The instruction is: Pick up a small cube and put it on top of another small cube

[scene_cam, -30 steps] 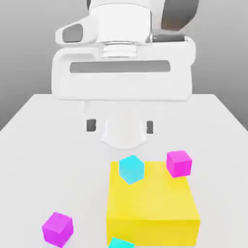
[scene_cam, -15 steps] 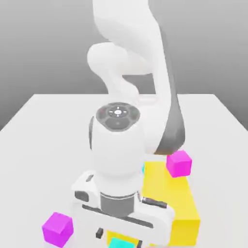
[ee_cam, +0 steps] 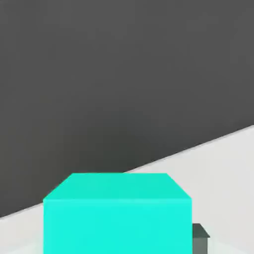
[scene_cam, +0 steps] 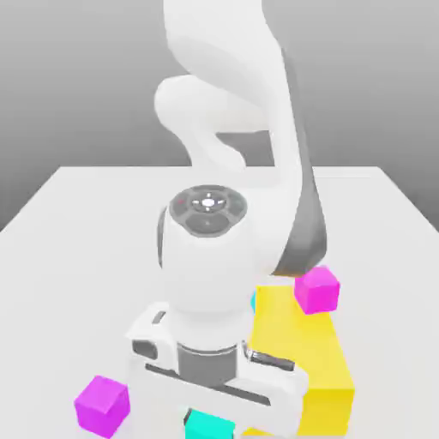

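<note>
Exterior view: hand (scene_cam: 210, 417) lowered at the tabletop's (scene_cam: 60, 257) near edge, clenched on the cyan cube (scene_cam: 208, 425); magenta cube (scene_cam: 102, 406) just beside, toward the view's left, likeliest stacking target.

Hand view: cyan cube (ee_cam: 117, 213) close ahead, square-on, finger (ee_cam: 200, 237) at its flank.

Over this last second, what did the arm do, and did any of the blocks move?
The arm swung down from the back of the table to the near edge, and its gripper closed on the cyan cube there. The two magenta cubes and the yellow block stayed put.
</note>
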